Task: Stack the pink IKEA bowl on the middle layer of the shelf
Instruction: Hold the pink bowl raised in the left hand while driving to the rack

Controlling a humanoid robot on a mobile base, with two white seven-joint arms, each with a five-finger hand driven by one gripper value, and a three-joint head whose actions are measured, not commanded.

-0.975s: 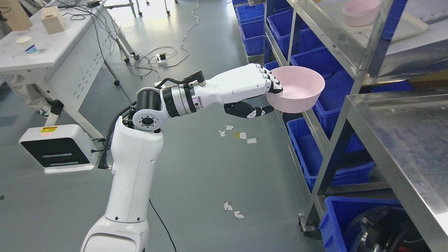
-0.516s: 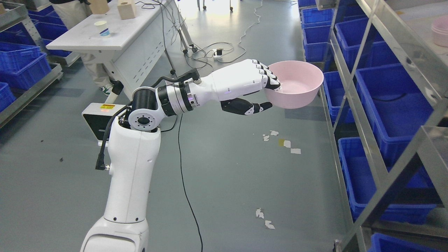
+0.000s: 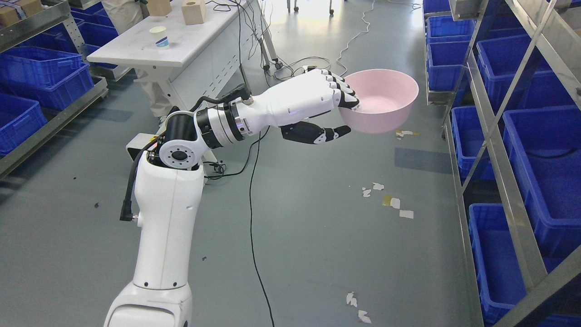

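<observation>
My left hand [image 3: 347, 113] is shut on the near rim of a pink bowl [image 3: 386, 106], fingers inside the rim and thumb under it. It holds the bowl upright in the air above the grey floor, left of the metal shelf rack [image 3: 508, 150] on the right. The bowl looks empty. My left arm reaches up from the lower left. My right arm is out of view.
The rack holds several blue bins [image 3: 540, 150]. A white table [image 3: 181, 45] with a paper cup [image 3: 159, 37] and wooden blocks stands at the upper left, a person behind it. More blue bins [image 3: 41, 81] at far left. Cables and paper scraps [image 3: 390, 202] lie on the floor.
The whole picture has shifted, so the camera has turned left: the rack has slid to the right edge and the pink bowls on its shelf have left view. The hand still holds the bowl.
</observation>
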